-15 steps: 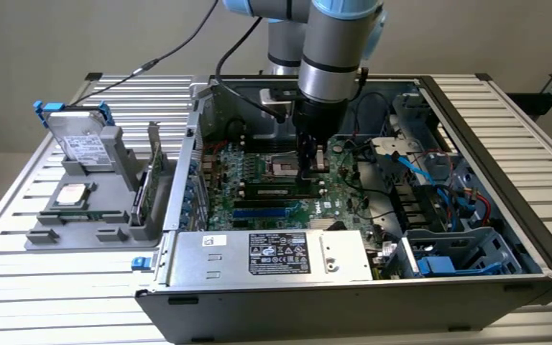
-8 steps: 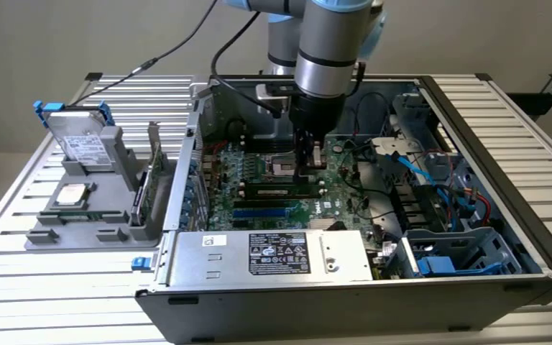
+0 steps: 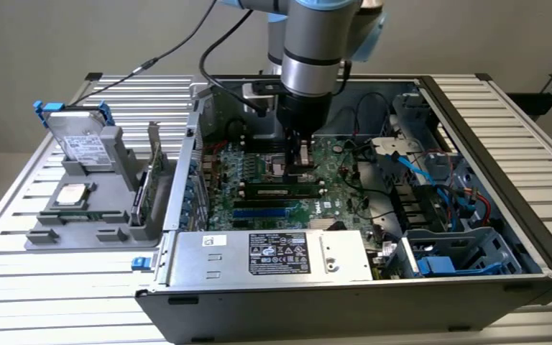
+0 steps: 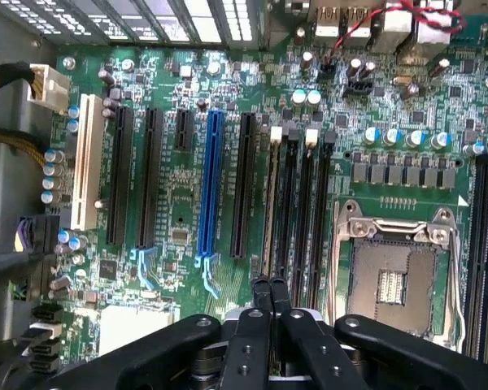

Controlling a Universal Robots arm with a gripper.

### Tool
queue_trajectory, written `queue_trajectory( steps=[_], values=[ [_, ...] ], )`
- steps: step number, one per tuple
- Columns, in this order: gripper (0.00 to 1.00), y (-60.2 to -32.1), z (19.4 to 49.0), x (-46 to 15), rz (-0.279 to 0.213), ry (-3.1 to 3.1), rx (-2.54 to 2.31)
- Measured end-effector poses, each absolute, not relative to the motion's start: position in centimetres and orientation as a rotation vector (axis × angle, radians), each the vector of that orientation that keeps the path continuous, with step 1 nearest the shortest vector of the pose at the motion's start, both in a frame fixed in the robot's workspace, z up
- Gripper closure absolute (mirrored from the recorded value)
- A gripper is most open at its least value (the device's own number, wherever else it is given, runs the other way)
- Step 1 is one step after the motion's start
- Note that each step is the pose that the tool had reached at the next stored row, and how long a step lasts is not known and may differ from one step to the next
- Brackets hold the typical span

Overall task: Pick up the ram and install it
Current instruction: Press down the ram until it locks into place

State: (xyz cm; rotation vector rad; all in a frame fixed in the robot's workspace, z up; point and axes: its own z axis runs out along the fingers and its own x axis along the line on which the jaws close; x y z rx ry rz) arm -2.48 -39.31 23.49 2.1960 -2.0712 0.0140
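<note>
Gripper (image 4: 270, 286) with its two fingers (image 4: 261, 294) pressed together, tips touching and nothing between them, poised just above the motherboard (image 4: 179, 203) inside the open computer case (image 3: 506, 180). In the exterior view the ram (image 3: 281, 191) lies seated lengthwise in a black slot just in front of the gripper (image 3: 302, 164), level with the board; whether it is fully latched cannot be told. The wrist view adds the fingertips hanging over the row of memory slots (image 4: 297, 203), beside the bare processor socket (image 4: 394, 280) and the blue expansion slot (image 4: 211, 187). The exterior view alone takes in the silver hard drive (image 3: 83, 144) in a grey holder (image 3: 113, 194) at the exterior view's left.
</note>
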Motion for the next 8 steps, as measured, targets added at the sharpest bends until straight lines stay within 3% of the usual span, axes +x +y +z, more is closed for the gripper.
queue_trajectory(
  steps=[8],
  values=[
    [0.9, -39.1, 23.5, -4.4, 0.02, -2.071, 2.195]
  ],
)
